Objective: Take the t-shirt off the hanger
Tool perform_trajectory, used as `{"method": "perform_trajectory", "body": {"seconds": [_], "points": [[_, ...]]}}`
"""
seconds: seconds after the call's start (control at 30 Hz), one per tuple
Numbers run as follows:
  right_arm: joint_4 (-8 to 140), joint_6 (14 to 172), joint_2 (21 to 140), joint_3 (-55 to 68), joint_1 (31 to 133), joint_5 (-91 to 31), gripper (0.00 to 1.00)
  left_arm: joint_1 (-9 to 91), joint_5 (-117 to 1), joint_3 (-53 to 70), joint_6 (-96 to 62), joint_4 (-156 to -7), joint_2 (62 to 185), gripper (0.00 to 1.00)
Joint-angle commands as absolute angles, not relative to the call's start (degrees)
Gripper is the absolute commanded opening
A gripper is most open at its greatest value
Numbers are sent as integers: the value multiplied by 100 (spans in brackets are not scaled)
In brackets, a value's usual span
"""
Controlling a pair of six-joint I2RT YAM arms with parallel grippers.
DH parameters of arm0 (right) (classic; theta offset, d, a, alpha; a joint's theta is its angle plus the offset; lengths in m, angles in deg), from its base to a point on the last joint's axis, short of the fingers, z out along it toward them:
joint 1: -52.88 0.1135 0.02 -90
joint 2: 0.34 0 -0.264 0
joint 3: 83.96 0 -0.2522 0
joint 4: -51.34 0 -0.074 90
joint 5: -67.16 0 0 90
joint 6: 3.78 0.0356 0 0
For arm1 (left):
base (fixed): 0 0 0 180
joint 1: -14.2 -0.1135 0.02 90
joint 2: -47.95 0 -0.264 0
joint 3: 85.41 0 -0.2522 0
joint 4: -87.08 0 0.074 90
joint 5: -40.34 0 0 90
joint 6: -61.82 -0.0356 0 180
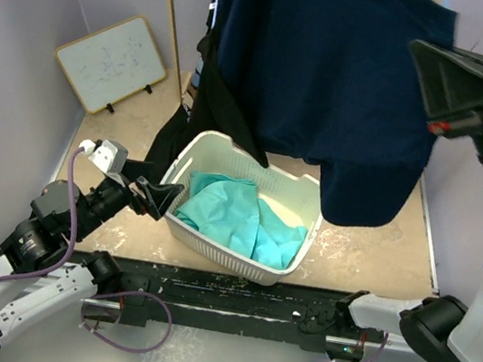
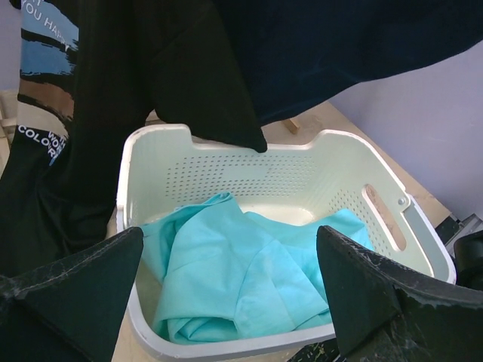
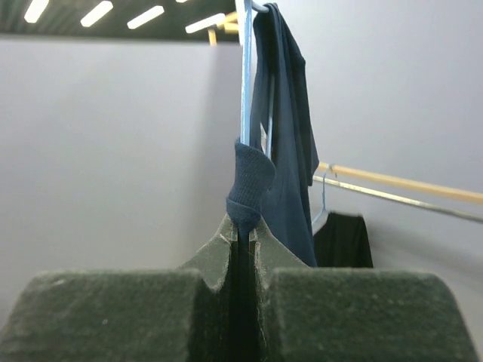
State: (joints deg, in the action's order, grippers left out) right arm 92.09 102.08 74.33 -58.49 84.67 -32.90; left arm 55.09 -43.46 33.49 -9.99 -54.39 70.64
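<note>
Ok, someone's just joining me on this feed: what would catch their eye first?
The big navy t-shirt hanging high across the middle of the top view, with the right claw shut on a fold of its fabric just below the pale blue hanger. Beneath it sits a white basket holding a crumpled turquoise garment, with the open left claw beside its left end.

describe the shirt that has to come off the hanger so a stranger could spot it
Find the white laundry basket. Hanging above its far right side is a navy t-shirt, a fold pinched in the right claw. Unlike the black printed shirt to its left, it is plain dark blue.
</note>
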Motion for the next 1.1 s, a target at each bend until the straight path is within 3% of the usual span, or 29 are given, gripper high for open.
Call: {"method": "perform_trajectory", "body": {"seconds": [0.0,0.4,0.77,0.87,1.07], "points": [[7681,10265,7007,-6112,8461,-3373,0,5447,-4476,3367,-1095,-5782,7111,99],[7969,10559,6566,-6096,8461,-3615,0,5327,-4580,3381,-1078,-5836,7133,99],[8765,10522,6079,-3658,8460,-3731,0,5320,-4835,3289,-1193,-5793,6830,99],[8888,10326,6223,-3832,8459,-3559,0,5323,-4869,3183,-1197,-5663,6703,99],[9280,10219,7096,-5333,8461,-3580,0,5320,-4860,3327,-1071,-5661,6562,99]]}}
